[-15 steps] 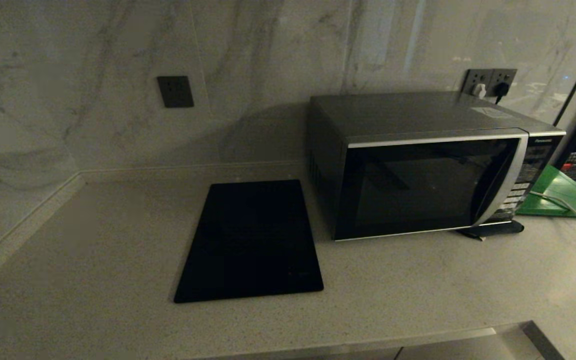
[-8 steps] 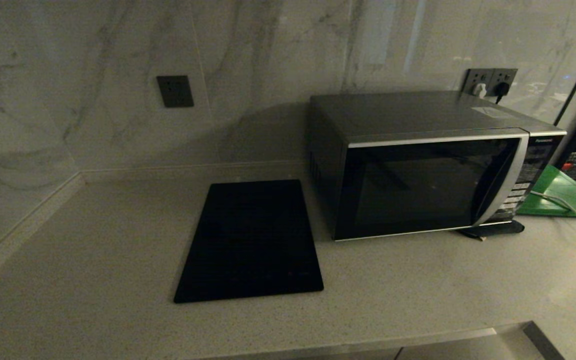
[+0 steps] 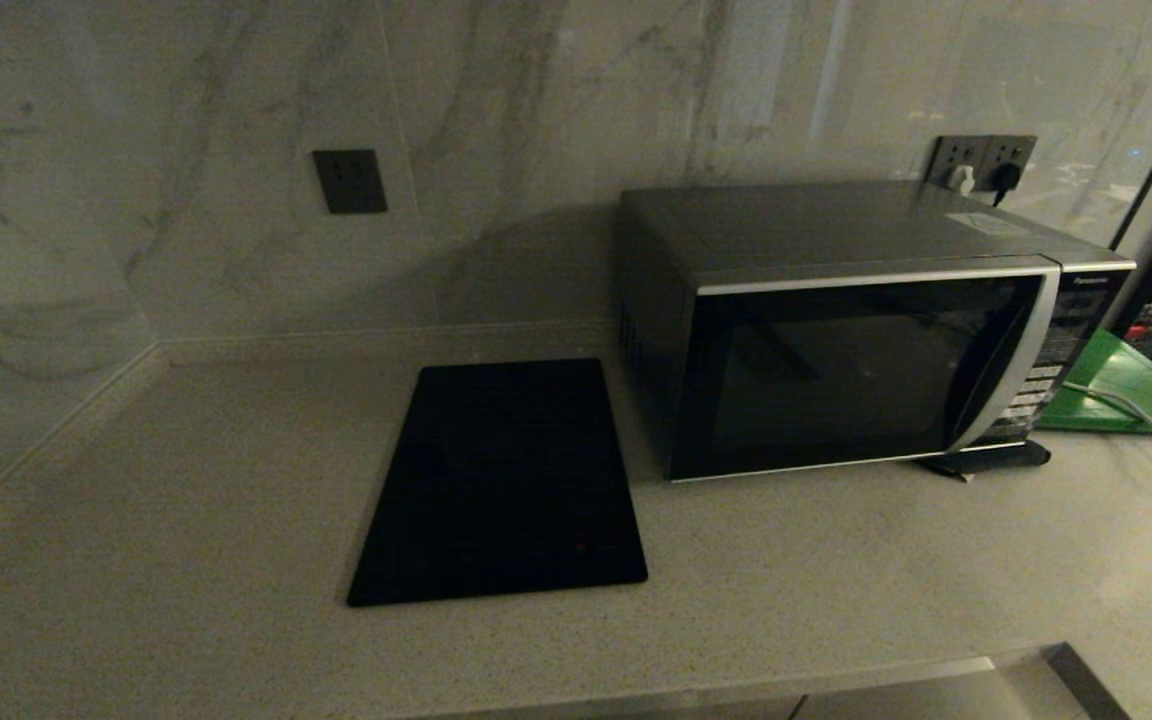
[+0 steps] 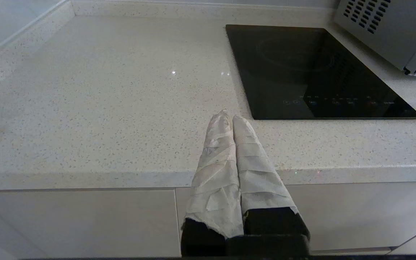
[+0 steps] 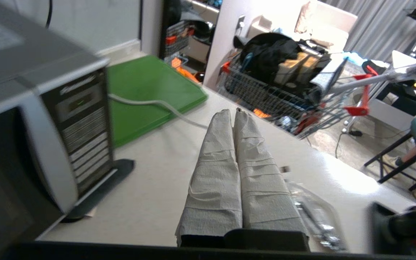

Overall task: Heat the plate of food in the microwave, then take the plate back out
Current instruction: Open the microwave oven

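The microwave (image 3: 856, 330) stands at the back right of the counter with its dark glass door closed; nothing shows through the glass. The plate of food is out of view in every frame. My left gripper (image 4: 228, 116) hangs shut and empty over the counter's front edge, just left of the black slab (image 4: 312, 68), with a corner of the microwave (image 4: 392, 29) beyond it. My right gripper (image 5: 231, 112) is shut and empty above the counter, to the right of the microwave's keypad panel (image 5: 85, 126).
A flat black slab (image 3: 501, 480) lies left of the microwave. A green board (image 3: 1126, 395) with a grey cable (image 5: 150, 104) across it lies at the right. A wire cart (image 5: 284, 90) stands past the counter's right end. Wall sockets (image 3: 981, 160) sit behind the microwave.
Almost nothing has moved. A small dark shape now shows at the head view's right edge, near the green board.
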Controlling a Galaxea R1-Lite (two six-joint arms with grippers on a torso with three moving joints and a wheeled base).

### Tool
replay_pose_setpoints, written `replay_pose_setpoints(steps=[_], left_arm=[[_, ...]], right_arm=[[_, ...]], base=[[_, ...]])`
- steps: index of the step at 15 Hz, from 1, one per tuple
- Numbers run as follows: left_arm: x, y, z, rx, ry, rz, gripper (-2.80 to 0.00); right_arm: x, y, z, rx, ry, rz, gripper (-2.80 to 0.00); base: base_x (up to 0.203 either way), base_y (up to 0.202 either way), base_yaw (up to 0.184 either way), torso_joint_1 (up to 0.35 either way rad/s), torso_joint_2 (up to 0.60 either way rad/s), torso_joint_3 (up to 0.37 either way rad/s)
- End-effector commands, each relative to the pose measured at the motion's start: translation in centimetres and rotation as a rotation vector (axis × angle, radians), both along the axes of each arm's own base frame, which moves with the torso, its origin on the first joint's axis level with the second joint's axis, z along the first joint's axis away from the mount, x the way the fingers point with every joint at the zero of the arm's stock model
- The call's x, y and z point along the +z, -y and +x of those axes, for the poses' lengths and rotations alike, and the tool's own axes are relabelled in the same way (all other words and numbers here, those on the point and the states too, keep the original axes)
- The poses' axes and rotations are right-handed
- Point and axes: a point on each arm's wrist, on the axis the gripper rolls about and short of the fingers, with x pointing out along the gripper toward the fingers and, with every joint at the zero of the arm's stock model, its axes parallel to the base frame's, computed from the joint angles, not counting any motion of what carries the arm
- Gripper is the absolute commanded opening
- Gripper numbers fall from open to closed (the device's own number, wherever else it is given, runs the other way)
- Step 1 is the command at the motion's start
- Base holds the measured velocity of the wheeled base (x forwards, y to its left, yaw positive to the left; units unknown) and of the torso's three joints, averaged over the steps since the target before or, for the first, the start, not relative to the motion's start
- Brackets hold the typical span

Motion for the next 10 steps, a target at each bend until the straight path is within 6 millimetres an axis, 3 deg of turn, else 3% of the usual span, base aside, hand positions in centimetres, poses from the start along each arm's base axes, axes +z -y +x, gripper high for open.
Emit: replay_pose_setpoints(steps=[1,5,6,10], left_arm=[[0.0,0.0,0.0,0.001,0.000,-0.001,-2.80],[0.0,0.0,0.0,0.001,-0.001,-0.001,-2.80],[0.0,0.0,0.0,0.001,-0.001,-0.001,-2.80],[0.0,0.0,0.0,0.001,-0.001,-0.001,-2.80]], right_arm=[[-4.3,-0.7,3.4,0.006,-0.077,-0.010,-2.80],[-7.7,-3.0,5.3,0.054,-0.116,-0.016,-2.80],[-8.3,-3.4,5.7,0.049,-0.116,-0.018,0.00],[-10.8,-4.2,8.5,0.046,-0.075,-0.009,0.00]], base=[[0.000,0.000,0.000,0.000,0.00,0.000],[0.000,0.000,0.000,0.000,0.00,0.000],[0.000,0.000,0.000,0.000,0.00,0.000],[0.000,0.000,0.000,0.000,0.00,0.000]])
